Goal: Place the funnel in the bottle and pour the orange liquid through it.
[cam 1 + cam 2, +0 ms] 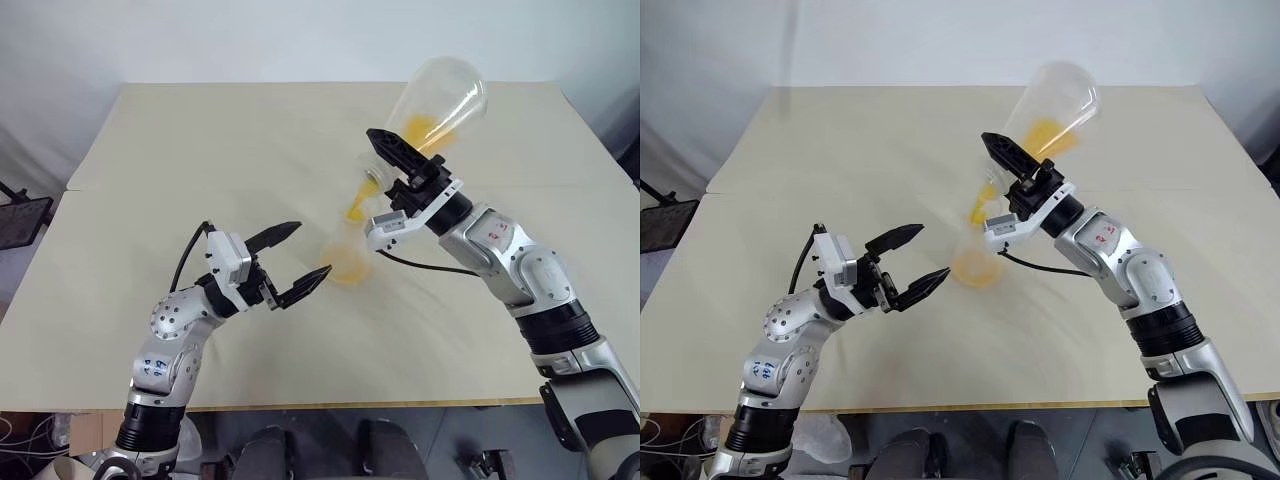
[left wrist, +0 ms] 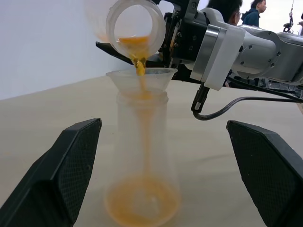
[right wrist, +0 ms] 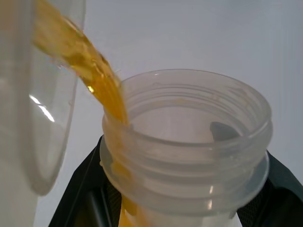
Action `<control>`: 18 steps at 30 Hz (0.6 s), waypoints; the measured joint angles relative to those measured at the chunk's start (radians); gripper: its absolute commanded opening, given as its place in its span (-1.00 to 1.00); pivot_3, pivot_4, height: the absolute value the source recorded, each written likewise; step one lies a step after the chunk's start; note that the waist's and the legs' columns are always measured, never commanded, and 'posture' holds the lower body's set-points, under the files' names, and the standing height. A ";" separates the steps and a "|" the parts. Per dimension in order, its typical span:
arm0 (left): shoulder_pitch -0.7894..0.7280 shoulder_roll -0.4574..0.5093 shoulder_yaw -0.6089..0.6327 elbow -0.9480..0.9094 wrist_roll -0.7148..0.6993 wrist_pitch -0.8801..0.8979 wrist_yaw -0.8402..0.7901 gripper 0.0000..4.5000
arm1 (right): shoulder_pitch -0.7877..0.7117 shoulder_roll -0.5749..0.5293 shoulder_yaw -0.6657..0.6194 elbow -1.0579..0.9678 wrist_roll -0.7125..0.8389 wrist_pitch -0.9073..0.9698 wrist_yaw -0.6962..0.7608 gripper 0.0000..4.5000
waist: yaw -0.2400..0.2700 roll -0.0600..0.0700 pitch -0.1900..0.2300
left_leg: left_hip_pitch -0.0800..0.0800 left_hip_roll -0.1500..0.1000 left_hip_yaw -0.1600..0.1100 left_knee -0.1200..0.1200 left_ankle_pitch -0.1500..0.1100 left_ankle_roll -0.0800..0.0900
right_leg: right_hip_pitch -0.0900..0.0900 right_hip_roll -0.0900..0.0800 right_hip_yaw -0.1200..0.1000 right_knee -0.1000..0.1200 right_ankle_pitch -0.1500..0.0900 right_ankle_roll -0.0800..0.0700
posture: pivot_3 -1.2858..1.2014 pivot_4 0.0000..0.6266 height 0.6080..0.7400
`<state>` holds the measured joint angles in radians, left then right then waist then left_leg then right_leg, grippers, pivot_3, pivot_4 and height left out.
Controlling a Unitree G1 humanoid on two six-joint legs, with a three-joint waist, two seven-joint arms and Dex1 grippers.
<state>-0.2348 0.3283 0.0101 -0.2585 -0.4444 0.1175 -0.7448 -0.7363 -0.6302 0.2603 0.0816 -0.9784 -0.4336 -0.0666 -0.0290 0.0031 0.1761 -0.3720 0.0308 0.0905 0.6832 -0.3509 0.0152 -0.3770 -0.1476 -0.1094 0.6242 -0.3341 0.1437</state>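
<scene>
The right hand [image 1: 392, 172] clamps a tilted flask [image 1: 437, 105], pouring orange liquid [image 2: 142, 203] through the funnel [image 2: 141, 81] into the bottle [image 2: 142, 156]; the left hand [image 1: 297, 262] gapes wide beside it, empty.

Soft, even light falls bright on the pale table [image 1: 200, 150], leaving only faint shadows there. The bottle [image 1: 345, 262] standing on it looks smeared and hazy. Small white glints sit on the clear vessel [image 3: 42, 109] tilted above it, whose nearest wall is unfocused.
</scene>
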 measured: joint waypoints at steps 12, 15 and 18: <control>0.008 0.000 0.003 0.000 -0.002 0.000 -0.012 1.00 | -0.002 -0.024 0.000 0.000 -0.033 0.002 -0.038 0.10 | 0.000 0.000 0.000 | 0.000 0.000 0.000 0.000 0.000 0.000 | 0.000 0.000 0.000 0.000 0.000 0.000 | 0.03 -0.52 1.00; 0.014 0.001 0.007 -0.001 -0.002 0.000 -0.013 1.00 | -0.009 -0.024 0.000 0.000 -0.033 0.002 -0.040 0.10 | 0.000 0.000 0.000 | 0.000 0.000 0.000 0.000 0.000 0.000 | 0.000 0.000 0.000 0.000 0.000 0.000 | 0.03 -0.52 1.00; 0.027 0.006 0.013 -0.006 -0.009 0.000 -0.017 1.00 | -0.014 -0.024 0.000 0.001 -0.033 0.002 -0.044 0.10 | -0.001 0.000 0.000 | 0.000 0.000 0.000 0.000 0.000 0.000 | 0.000 0.000 0.000 0.000 0.000 0.000 | 0.03 -0.52 1.00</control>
<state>-0.2075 0.3345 0.0230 -0.2641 -0.4535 0.1176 -0.7619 -0.7506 -0.6540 0.2604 0.0827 -1.0113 -0.4319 -0.1104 -0.0295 0.0031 0.1761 -0.3720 0.0310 0.0905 0.6832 -0.3509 0.0152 -0.3770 -0.1476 -0.1094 0.6242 -0.3341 0.1437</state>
